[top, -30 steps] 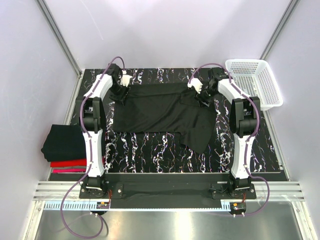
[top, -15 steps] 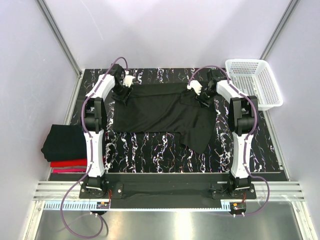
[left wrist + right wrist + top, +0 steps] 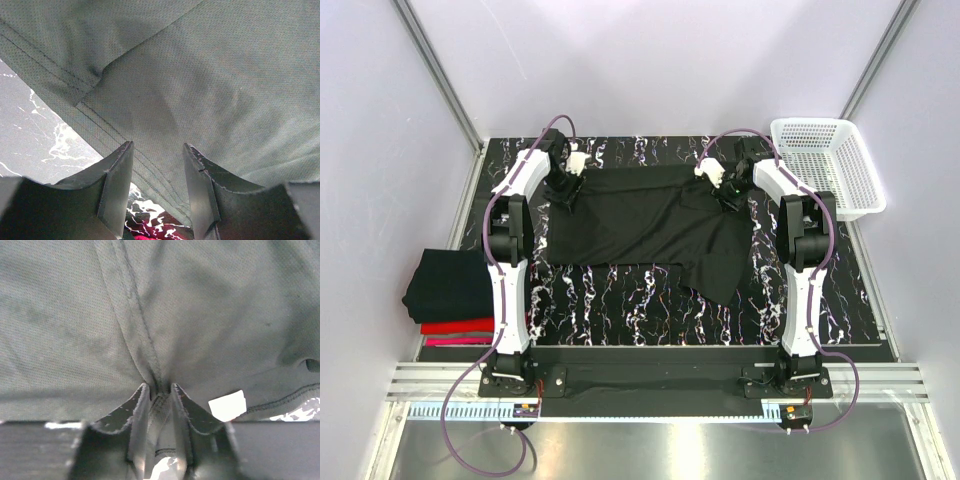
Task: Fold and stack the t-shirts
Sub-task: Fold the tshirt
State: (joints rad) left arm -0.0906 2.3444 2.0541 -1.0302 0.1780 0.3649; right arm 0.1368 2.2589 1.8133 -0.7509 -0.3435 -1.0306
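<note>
Jaws of the right gripper (image 3: 160, 386) pinch a seam fold of the black t-shirt (image 3: 640, 222); those of the left gripper (image 3: 158, 146) stand apart over its hem.

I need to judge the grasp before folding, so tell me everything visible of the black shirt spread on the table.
The shirt is plain black, thin knit cloth with double-stitched hems and a small white label. It lies spread out, somewhat rumpled, on the marbled table, one corner trailing toward the near right. At its far edge the right hand pinches a seam fold; the left hand straddles a hem with fingers apart.
</note>
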